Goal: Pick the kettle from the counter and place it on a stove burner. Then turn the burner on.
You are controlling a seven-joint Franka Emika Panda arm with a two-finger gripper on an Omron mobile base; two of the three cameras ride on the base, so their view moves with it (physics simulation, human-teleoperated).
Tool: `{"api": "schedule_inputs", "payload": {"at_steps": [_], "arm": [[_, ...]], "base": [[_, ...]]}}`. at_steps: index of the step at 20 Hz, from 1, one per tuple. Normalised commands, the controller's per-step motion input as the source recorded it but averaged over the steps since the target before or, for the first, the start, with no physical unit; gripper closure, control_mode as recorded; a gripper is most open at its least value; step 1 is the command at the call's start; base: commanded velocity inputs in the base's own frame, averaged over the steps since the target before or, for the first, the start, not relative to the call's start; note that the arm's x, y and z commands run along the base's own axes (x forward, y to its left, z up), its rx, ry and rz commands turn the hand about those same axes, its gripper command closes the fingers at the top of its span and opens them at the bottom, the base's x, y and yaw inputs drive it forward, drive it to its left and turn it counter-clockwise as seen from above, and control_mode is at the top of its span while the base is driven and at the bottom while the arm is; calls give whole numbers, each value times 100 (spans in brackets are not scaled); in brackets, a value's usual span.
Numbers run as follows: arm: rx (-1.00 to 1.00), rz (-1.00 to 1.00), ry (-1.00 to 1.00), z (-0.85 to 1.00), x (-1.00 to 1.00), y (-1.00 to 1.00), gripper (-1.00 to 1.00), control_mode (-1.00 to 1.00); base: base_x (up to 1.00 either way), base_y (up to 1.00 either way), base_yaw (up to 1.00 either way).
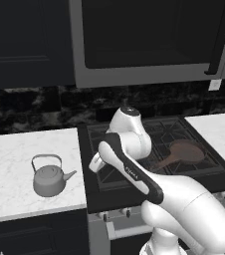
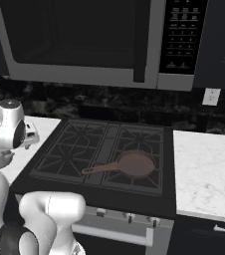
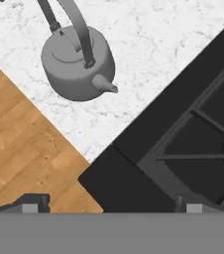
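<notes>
The end effector [image 3: 109, 206] holds nothing; its two tips sit wide apart, over the front edge where the bench [image 3: 153, 54] meets the black cooktop [image 3: 193, 149]; the kettle [image 3: 78, 64] stands upright on the bench, apart from the tips; seen from the left base, its spout points right, toward the stove burner [image 1: 115, 172]; a brown pan [image 1: 183, 152] lies on the grates.

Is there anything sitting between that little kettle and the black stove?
Nothing: in the left base view, bare white counter separates the kettle from the stove. The hand view shows the same bare marble.
</notes>
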Motion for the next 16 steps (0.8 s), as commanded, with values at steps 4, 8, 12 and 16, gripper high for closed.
{"api": "schedule_inputs", "payload": {"at_steps": [4, 8, 12, 16], "arm": [[0, 33, 0, 0, 0, 40, -100, -100], [2, 20, -4, -2, 0, 39, -100, -100], [13, 10, -3, 0, 0, 27, -100, -100], [17, 6, -6, -5, 0, 21, -100, -100]], "base": [[0, 0, 0], [0, 0, 0], [0, 0, 0], [0, 0, 0]]}}
